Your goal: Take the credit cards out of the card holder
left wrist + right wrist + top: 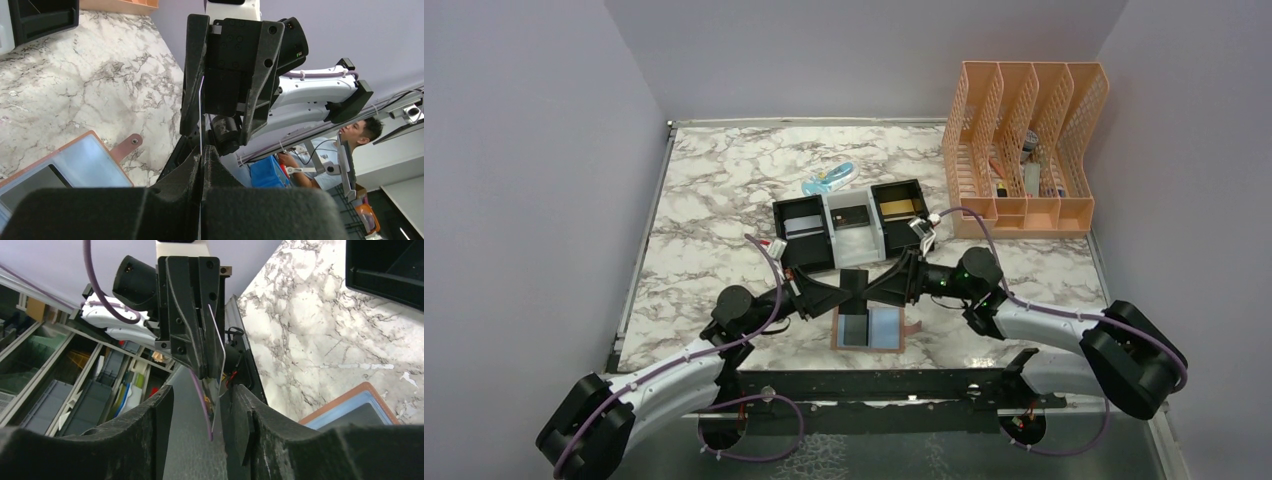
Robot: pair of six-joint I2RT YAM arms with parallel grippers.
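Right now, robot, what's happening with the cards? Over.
Left gripper shut on dark card. Right gripper open, straddling it. Card holder open below. Nothing blocking.

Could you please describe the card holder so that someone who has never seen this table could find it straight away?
Start at the marble table and find the black-and-white three-compartment tray at its middle. Nearer the front edge than that tray lies the card holder, open and flat. It alone has a tan-brown rim, pale blue-grey pockets and a small snap tab.
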